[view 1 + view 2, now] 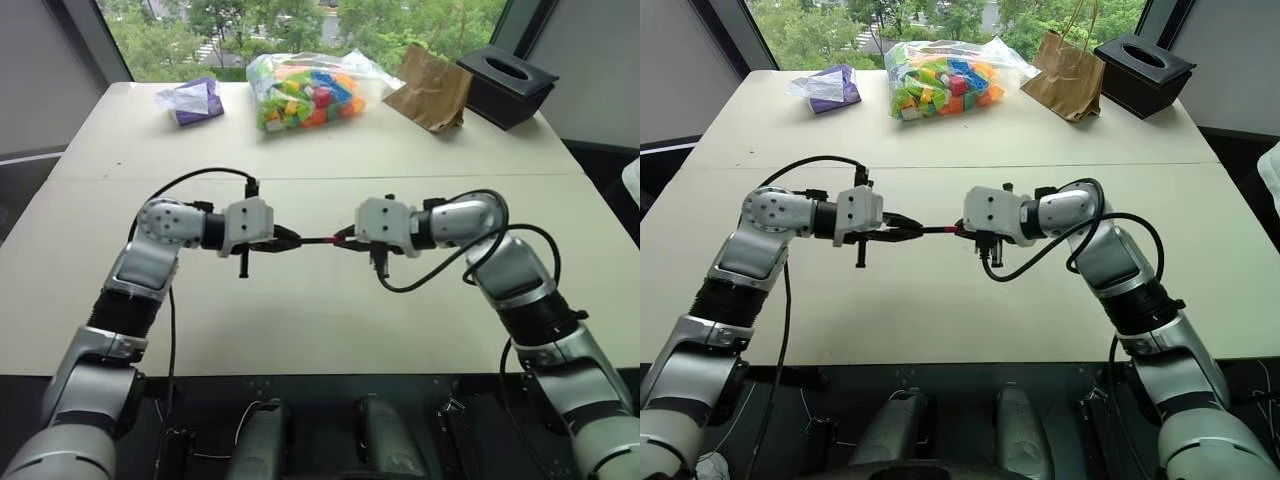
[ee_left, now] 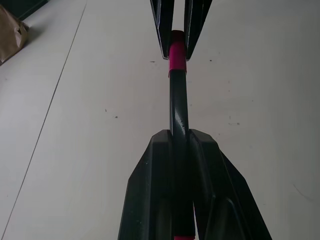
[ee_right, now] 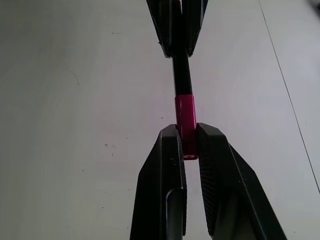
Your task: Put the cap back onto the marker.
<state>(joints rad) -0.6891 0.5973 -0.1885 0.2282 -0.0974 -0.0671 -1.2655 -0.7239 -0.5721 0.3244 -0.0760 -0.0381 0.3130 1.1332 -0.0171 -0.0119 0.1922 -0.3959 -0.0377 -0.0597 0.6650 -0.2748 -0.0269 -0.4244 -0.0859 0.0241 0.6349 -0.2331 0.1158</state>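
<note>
A pale beige table (image 1: 330,300) fills the middle of the room, crossed by a thin seam. At its far edge, around eleven o'clock, lies a purple bag (image 1: 192,100); at twelve, a clear bag of coloured blocks (image 1: 303,90); at one, a brown paper bag (image 1: 432,88) beside a black tissue box (image 1: 507,85). Beyond, a window (image 1: 300,25) shows green trees in daylight.

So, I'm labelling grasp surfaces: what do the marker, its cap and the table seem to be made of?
The marker: glossy black, likely plastic; a light streak runs along its barrel. The cap: smooth pink-red, probably plastic, with an even sheen. The table: matte off-white top, perhaps laminate; flat, dull, with small dark specks and a thin seam.
</note>
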